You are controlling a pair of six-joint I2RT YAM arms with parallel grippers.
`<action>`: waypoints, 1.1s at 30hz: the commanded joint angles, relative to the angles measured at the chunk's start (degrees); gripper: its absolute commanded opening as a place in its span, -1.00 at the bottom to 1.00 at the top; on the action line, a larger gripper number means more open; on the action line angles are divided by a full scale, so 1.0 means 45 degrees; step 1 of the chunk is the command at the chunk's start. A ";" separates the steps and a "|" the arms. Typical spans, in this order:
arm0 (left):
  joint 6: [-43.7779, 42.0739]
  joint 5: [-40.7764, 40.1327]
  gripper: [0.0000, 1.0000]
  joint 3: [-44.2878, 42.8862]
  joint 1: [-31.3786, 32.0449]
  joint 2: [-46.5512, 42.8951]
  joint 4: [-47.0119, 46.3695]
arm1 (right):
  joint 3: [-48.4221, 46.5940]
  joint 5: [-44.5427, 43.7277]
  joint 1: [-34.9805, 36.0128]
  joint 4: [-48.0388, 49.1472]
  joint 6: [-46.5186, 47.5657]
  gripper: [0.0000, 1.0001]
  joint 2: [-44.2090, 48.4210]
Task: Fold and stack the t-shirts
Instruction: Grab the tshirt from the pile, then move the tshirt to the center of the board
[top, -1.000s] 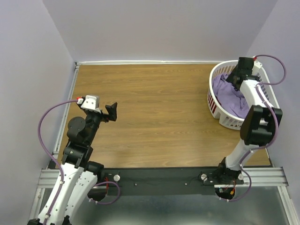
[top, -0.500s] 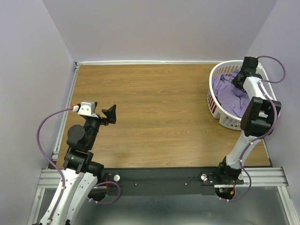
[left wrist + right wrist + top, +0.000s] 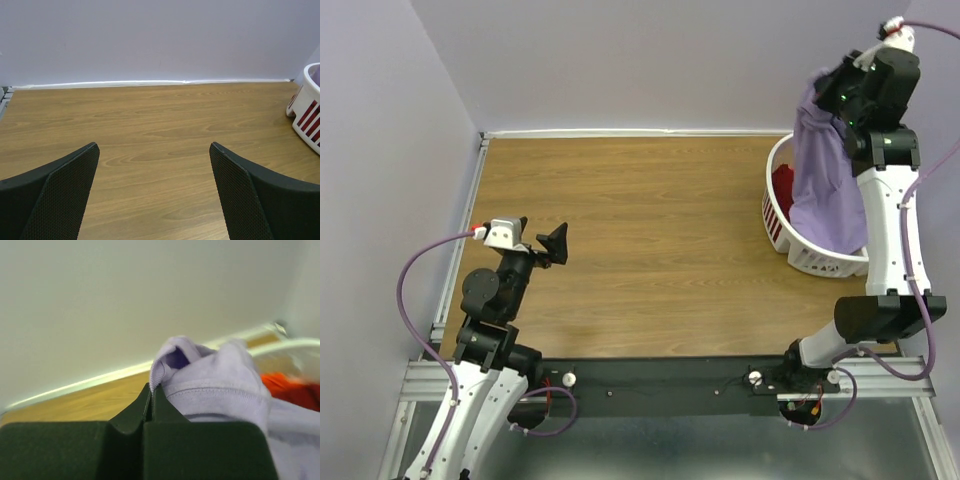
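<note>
My right gripper (image 3: 832, 88) is raised high over the white basket (image 3: 812, 258) at the far right and is shut on the lavender t-shirt (image 3: 825, 170), which hangs down from it into the basket. In the right wrist view the jaws pinch a ribbed hem of the lavender t-shirt (image 3: 215, 385), right gripper (image 3: 152, 390). A deep red t-shirt (image 3: 783, 187) shows inside the basket, under the lavender one, and as an orange-red blur (image 3: 287, 385) in the wrist view. My left gripper (image 3: 558, 241) hovers open over the left of the table, nothing between its fingers (image 3: 65, 195).
The wooden table (image 3: 640, 240) stretches between the two arms. The basket edge (image 3: 307, 112) shows at the right of the left wrist view. Purple walls close in at the back and both sides.
My right gripper shut on the lavender t-shirt in the basket and lifted it high, uncovering the red t-shirt. The left arm drew back slightly, then stayed still and open.
</note>
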State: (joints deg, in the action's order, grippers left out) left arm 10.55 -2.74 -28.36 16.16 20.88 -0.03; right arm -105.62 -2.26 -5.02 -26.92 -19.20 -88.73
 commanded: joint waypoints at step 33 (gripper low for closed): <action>-0.0488 -0.0446 0.97 0.0423 -0.0017 -0.1633 -0.0501 | 0.1102 -0.1955 1.0083 -0.0598 0.0125 0.47 -0.2145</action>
State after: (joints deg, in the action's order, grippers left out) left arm 9.23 -4.08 -27.22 16.16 13.37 -0.86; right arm -107.11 0.56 45.28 -28.86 -22.85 -111.96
